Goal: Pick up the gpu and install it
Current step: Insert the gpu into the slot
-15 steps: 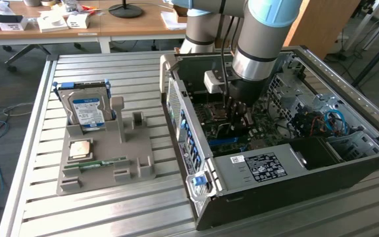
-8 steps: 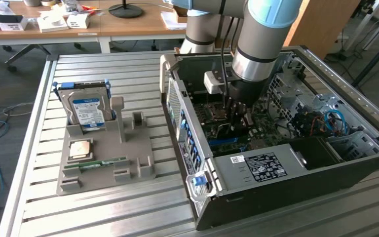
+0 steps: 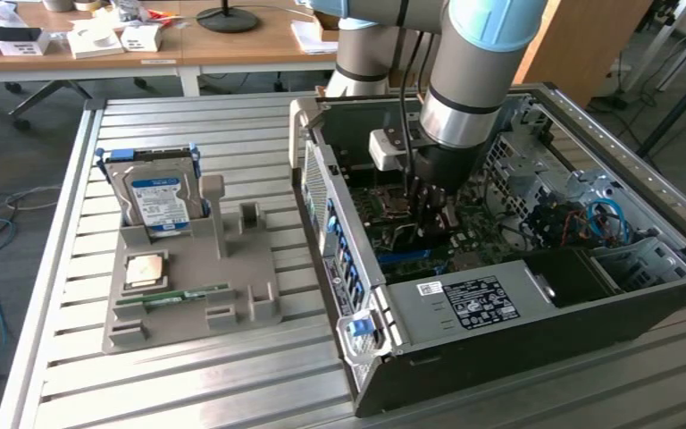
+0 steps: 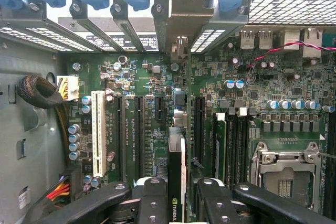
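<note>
In the wrist view the gpu [image 4: 177,153] is seen edge-on as a thin dark card with a green logo near my fingers. Its pale metal bracket [image 4: 184,9] reaches up to the case's rear slot openings. My gripper [image 4: 177,195] is shut on the card, one black finger [image 4: 152,198] on each side. The card stands upright over the motherboard's [image 4: 142,82] long black expansion slots; I cannot tell whether it touches a slot. In the exterior view my gripper [image 3: 430,206] is down inside the open computer case [image 3: 557,340], over the motherboard.
A grey fixture [image 3: 242,295] at the exterior view's left holds a blue-labelled hard drive [image 3: 158,198], a processor chip [image 3: 146,268] and a memory stick [image 3: 174,295]. Inside the case are a power supply [image 3: 468,302], a white slot [image 4: 98,129], a CPU socket [image 4: 286,174] and a cable bundle [image 4: 39,93].
</note>
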Action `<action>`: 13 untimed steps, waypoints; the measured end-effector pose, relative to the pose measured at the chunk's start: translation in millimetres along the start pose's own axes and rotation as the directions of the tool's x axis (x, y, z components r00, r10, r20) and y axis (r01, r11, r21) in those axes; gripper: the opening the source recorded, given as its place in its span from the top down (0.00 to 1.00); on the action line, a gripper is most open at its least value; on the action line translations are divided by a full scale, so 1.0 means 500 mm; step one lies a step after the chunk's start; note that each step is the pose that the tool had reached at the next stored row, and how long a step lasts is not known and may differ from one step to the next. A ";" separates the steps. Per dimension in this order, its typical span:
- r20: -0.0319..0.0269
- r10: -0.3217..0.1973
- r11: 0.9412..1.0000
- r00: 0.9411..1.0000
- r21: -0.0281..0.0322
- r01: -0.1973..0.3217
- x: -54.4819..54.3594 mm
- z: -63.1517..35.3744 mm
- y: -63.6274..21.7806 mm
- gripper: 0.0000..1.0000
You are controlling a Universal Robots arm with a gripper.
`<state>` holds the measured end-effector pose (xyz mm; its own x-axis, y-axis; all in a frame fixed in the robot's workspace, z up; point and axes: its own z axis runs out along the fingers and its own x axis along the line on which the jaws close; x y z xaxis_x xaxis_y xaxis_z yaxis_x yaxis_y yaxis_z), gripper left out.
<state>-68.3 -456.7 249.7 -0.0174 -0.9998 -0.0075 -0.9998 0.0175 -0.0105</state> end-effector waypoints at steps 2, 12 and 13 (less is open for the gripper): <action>0.000 0.000 1.000 1.000 0.000 0.000 0.000 0.000 0.000 0.73; 0.000 0.000 1.000 1.000 0.000 0.000 0.000 0.003 0.000 0.73; 0.000 0.000 1.000 1.000 0.000 0.000 0.000 0.003 0.000 0.73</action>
<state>-68.3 -456.6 248.2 -0.0174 -0.9998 -0.0077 -0.9998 0.0175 -0.0106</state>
